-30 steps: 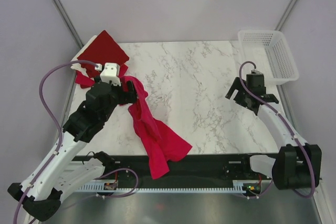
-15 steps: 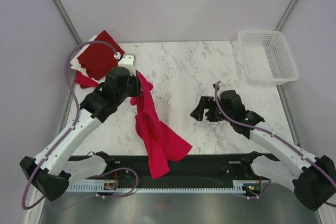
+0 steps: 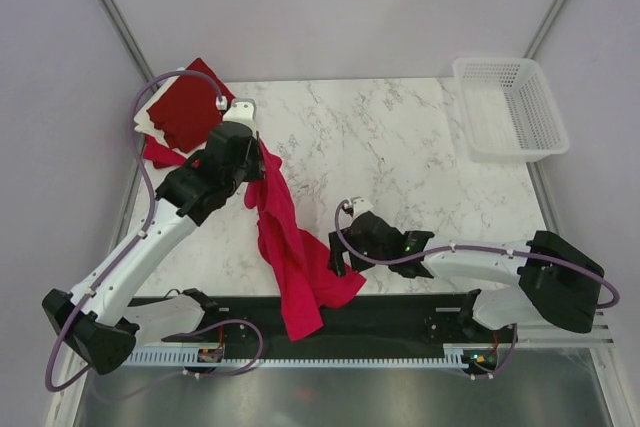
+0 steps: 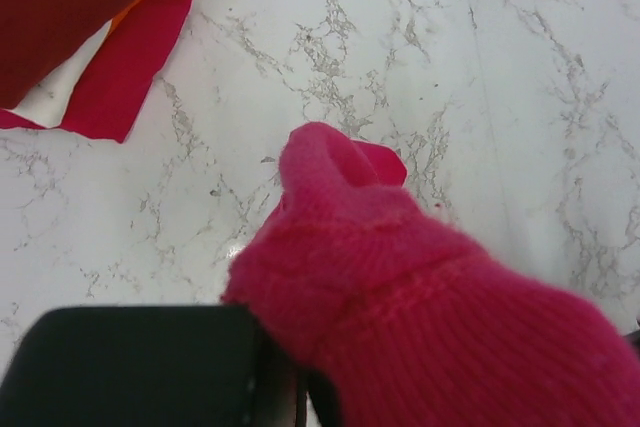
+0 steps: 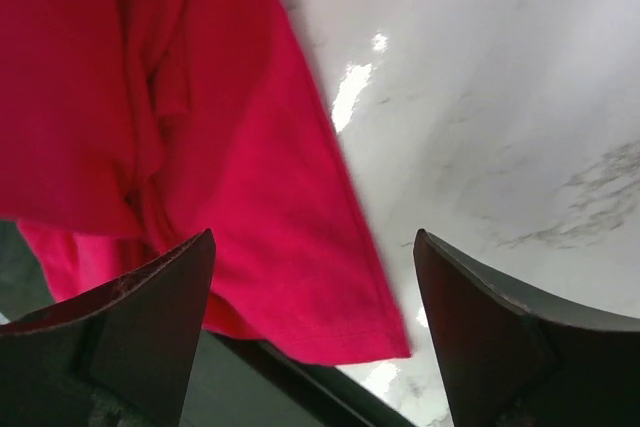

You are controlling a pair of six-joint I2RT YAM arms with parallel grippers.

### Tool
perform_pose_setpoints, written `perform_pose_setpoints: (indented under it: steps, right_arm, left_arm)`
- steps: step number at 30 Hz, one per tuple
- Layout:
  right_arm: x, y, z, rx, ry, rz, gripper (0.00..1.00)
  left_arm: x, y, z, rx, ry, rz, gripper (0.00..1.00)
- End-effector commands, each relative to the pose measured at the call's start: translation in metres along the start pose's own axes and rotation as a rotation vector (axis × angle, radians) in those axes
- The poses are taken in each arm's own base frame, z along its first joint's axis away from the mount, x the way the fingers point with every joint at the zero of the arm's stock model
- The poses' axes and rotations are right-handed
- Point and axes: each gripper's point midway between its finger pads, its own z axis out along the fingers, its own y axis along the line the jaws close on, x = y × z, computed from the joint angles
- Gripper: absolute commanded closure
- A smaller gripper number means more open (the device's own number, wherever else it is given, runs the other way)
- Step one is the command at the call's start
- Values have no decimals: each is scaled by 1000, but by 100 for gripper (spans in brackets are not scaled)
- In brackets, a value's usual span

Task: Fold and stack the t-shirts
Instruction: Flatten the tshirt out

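Note:
A bright crimson t-shirt (image 3: 290, 247) lies crumpled in a long strip from the table's left middle down over the front edge. My left gripper (image 3: 260, 159) is shut on its ribbed collar (image 4: 420, 307), bunched over the jaws of that gripper (image 4: 300, 387). My right gripper (image 3: 335, 259) is open and low beside the shirt's lower right corner (image 3: 350, 285). In the right wrist view the gripper (image 5: 312, 237) straddles the shirt's hem (image 5: 330, 327), its fingers (image 5: 130, 337) not touching the cloth. A folded dark red t-shirt (image 3: 190, 107) rests at the back left on other red and cream cloth (image 3: 158, 152).
A white lattice basket (image 3: 508, 107) stands at the back right corner. The marble tabletop (image 3: 400, 147) runs between the shirt and the basket. A black rail (image 3: 400, 312) lines the front edge, with the shirt's tail hanging over it.
The left gripper shut on the shirt's collar and drew it slightly back and right. The right arm swung from near the basket across to the shirt's lower right corner.

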Motion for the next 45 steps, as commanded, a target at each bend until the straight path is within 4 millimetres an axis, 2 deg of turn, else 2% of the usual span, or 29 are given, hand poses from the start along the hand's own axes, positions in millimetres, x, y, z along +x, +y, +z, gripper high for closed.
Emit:
perform_pose_setpoints:
  steps: [1, 2, 5, 7, 10, 12, 14, 15, 17, 18, 20, 21, 22, 23, 24, 25, 27, 28, 29, 31, 32, 33, 34, 36, 37, 39, 42, 43, 45]
  right_arm:
    - [-27, 43, -6, -74, -141, -55, 12]
    - [-27, 60, -11, -110, -180, -100, 12]
    - [-36, 92, -24, -212, -259, -133, 11]
    - [-38, 101, -25, -240, -272, -134, 11]
    - [-38, 112, -13, -249, -255, -161, 12]
    - [-29, 115, 1, -235, -226, -200, 12]
    - [-28, 118, 12, -220, -224, -211, 16]
    - [-28, 117, 16, -209, -225, -216, 32]
    - [-35, 110, 22, -152, -257, -217, 53]
    - [-39, 108, 23, -133, -269, -220, 68]
    - [-55, 99, 17, -61, -318, -243, 85]
    - [-62, 95, 12, -29, -336, -259, 100]
    - [-79, 95, 3, 10, -378, -259, 100]
    - [-95, 77, -13, 106, -414, -282, 100]
    - [-109, 70, -24, 149, -448, -284, 100]
    - [-126, 54, -39, 225, -461, -282, 100]
    - [-165, 37, -80, 288, -550, -265, 100]
    - [-187, 35, -100, 298, -595, -249, 100]
    - [-209, 16, -128, 348, -640, -234, 100]
    - [-242, 15, -168, 352, -724, -226, 100]
    - [-256, 6, -187, 381, -758, -215, 100]
    - [-266, 5, -198, 400, -772, -252, 100]
    - [-285, 13, -221, 393, -823, -248, 100]
    - [-299, 16, -229, 418, -822, -280, 100]
    - [-310, 23, -243, 414, -849, -288, 100]
    - [-314, 24, -243, 425, -845, -290, 100]
    - [-307, 17, -241, 438, -845, -253, 100]
    - [-298, 10, -231, 452, -826, -253, 100]
    - [-286, -4, -226, 491, -812, -244, 100]
  left_arm:
    - [-8, 12, -1, -75, -15, -21, 98]
    - [-7, 12, 0, -78, -13, -20, 98]
    - [-5, 13, 3, -86, -3, -14, 98]
    - [-4, 12, 5, -88, 1, -12, 98]
    - [-6, 11, 5, -83, 1, -12, 98]
    - [-6, 11, 5, -81, 2, -13, 98]
    - [-6, 10, 4, -76, 0, -16, 98]
    - [-6, 10, 3, -73, 0, -17, 98]
    - [-6, 9, 3, -69, -2, -16, 98]
    - [-7, 9, 1, -64, -3, -16, 98]
    - [-9, 9, -2, -56, -10, -8, 98]
    - [-10, 9, -3, -50, -14, -1, 98]
    - [-17, 9, -8, -44, -31, 11, 98]
    - [-21, 10, -11, -39, -41, 19, 98]
    - [-26, 9, -14, -32, -54, 27, 98]
    - [-38, 10, -24, -23, -91, 42, 98]
    - [-54, 11, -34, -11, -133, 50, 98]
    - [-70, 10, -44, -1, -174, 59, 98]
    - [-78, 9, -48, 6, -195, 60, 98]
    - [-100, 8, -60, 21, -244, 68, 98]
    - [-105, 6, -61, 23, -250, 72, 98]
    - [-115, 6, -67, 27, -275, 66, 98]
    - [-119, 5, -67, 29, -281, 65, 98]
    - [-124, -5, -65, 66, -279, 67, 98]
    - [-131, -8, -70, 87, -296, 66, 98]
    - [-136, -12, -72, 106, -313, 59, 98]
    - [-118, -7, -60, 80, -277, 70, 98]
    - [-113, -6, -58, 74, -270, 82, 98]
    - [-101, 0, -52, 48, -245, 99, 98]
